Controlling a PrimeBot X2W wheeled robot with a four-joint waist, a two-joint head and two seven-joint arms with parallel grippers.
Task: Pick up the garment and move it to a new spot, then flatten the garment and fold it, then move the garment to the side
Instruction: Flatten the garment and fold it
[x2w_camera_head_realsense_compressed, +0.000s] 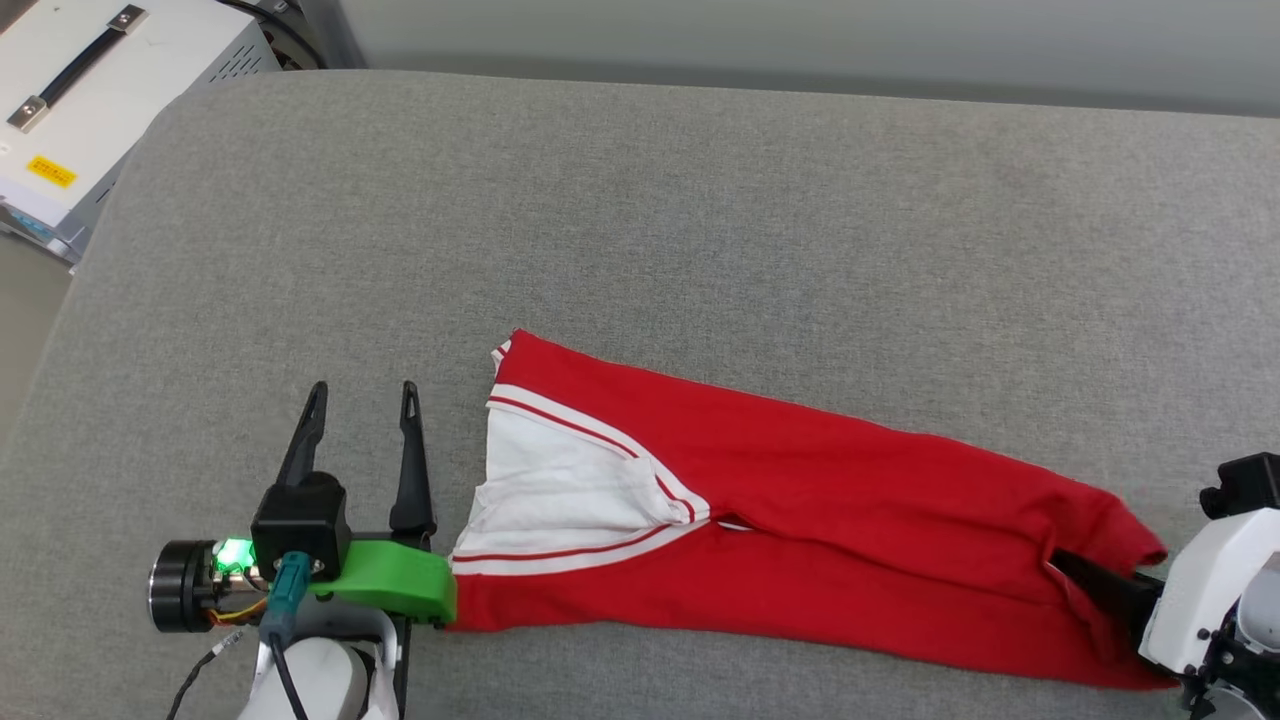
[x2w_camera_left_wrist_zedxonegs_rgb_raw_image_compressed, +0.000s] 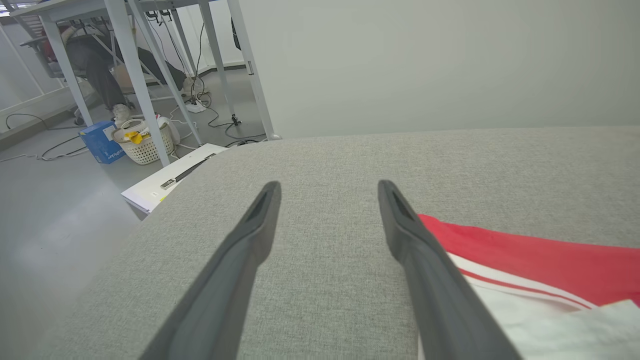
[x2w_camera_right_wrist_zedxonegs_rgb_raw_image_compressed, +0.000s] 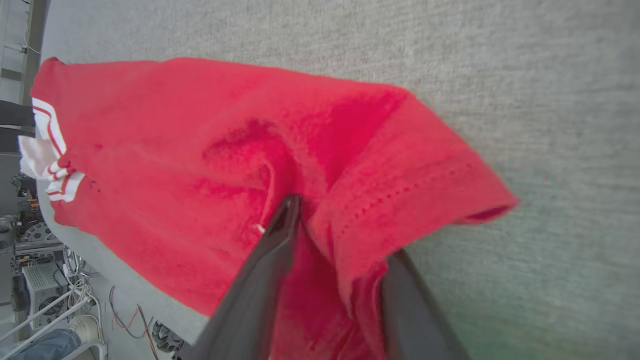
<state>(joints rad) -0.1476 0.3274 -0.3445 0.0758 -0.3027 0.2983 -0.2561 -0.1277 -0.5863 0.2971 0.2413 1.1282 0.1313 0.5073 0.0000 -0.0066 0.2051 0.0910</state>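
Big grey cloth top (x2w_camera_head_realsense_compressed: 700, 200), soft-looking, w/ round corners. Behind it a plain pale wall (x2w_camera_left_wrist_zedxonegs_rgb_raw_image_compressed: 425, 65) & a grey floor (x2w_camera_left_wrist_zedxonegs_rgb_raw_image_compressed: 50, 210). Off the far L corner sits a white box (x2w_camera_head_realsense_compressed: 110, 90) w/ a black handle (x2w_camera_head_realsense_compressed: 75, 68) & a small yellow label (x2w_camera_head_realsense_compressed: 50, 171), words too tiny to read. On the floor: white table legs (x2w_camera_left_wrist_zedxonegs_rgb_raw_image_compressed: 135, 75), a blue box (x2w_camera_left_wrist_zedxonegs_rgb_raw_image_compressed: 100, 141) w/ writing too small to read, a white basket (x2w_camera_left_wrist_zedxonegs_rgb_raw_image_compressed: 145, 142), loose cables (x2w_camera_left_wrist_zedxonegs_rgb_raw_image_compressed: 220, 120) & a person's legs (x2w_camera_left_wrist_zedxonegs_rgb_raw_image_compressed: 95, 65) under a desk

The garment (x2w_camera_head_realsense_compressed: 800, 500) lies on the near part of the top, folded into a long red strip, w/ a white panel (x2w_camera_head_realsense_compressed: 560, 480) at its L end. L gripper (x2w_camera_head_realsense_compressed: 363, 395) is just beside that end, fingers wide apart, only bare grey top btwn them. R gripper (x2w_camera_right_wrist_zedxonegs_rgb_raw_image_compressed: 342, 230) is at the other end, fingers partway apart w/ red cloth bunched btwn them; can't tell if it's pinched tight
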